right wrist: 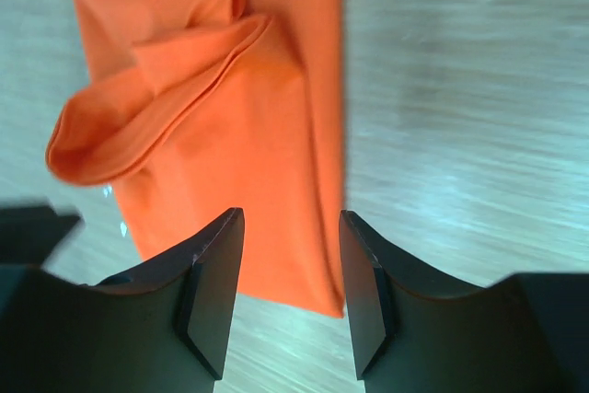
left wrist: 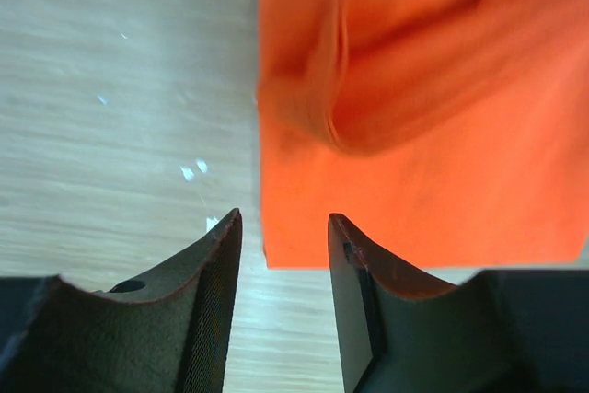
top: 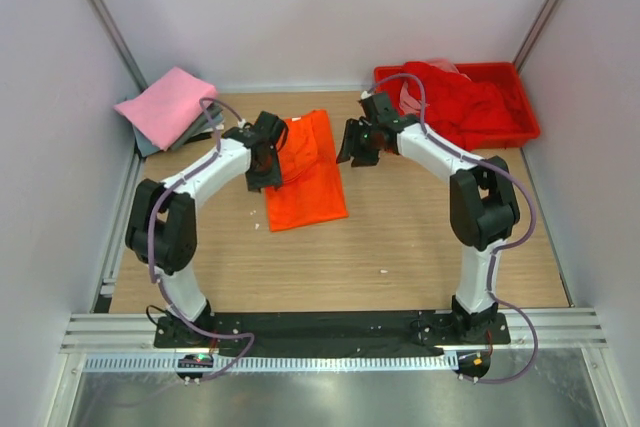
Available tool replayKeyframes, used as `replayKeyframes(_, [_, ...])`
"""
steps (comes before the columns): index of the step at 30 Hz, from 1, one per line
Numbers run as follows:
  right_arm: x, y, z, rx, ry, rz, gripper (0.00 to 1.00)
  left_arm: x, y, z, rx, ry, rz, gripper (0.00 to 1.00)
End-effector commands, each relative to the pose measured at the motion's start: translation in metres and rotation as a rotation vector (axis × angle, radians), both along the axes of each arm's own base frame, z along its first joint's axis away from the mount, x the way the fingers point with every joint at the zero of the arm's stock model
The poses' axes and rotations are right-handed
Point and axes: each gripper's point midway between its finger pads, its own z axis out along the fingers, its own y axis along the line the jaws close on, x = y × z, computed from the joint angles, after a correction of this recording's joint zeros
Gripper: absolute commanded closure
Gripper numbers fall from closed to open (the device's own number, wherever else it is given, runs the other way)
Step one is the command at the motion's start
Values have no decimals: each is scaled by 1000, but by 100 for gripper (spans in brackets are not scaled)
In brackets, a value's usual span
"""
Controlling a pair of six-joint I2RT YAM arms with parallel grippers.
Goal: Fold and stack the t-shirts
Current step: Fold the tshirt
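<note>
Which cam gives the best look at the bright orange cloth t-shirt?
Top external: nearly the whole bright orange cloth t-shirt shows, lying partly folded on the wooden table. Left wrist catches a broad part with two edges and a rumpled fold; right wrist shows a longer strip with a turned-over flap, cropped and blurred.

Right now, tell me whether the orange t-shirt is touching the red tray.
Apart. The top view shows a strip of bare wooden table between the orange t-shirt and the red tray; their edges never meet.
</note>
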Motion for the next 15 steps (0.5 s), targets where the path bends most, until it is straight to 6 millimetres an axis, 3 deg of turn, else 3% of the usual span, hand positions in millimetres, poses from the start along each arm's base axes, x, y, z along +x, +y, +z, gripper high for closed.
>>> replayKeyframes(1, [-10,21,19,75,-76,94,48,43,18,1,24,-20,25,57])
replayKeyframes(3, [-17,21,12,66,-62,109,48,58,26,-6,34,-6,54,57])
replayKeyframes(4, [-18,21,12,68,-64,113,48,61,27,-23,42,37,61,60])
replayKeyframes(8, [-20,25,12,73,-66,135,47,100,28,-25,18,26,99,60])
replayKeyframes(10, [-19,25,13,71,-71,141,47,113,32,-25,16,23,109,60])
replayKeyframes(11, [-17,26,16,72,-78,143,47,112,41,-35,57,61,122,60])
replayKeyframes(12, [-16,27,17,75,-81,148,47,127,47,-23,50,33,147,60])
replayKeyframes(15, [-11,30,22,79,-95,157,45,130,70,-18,65,54,206,60])
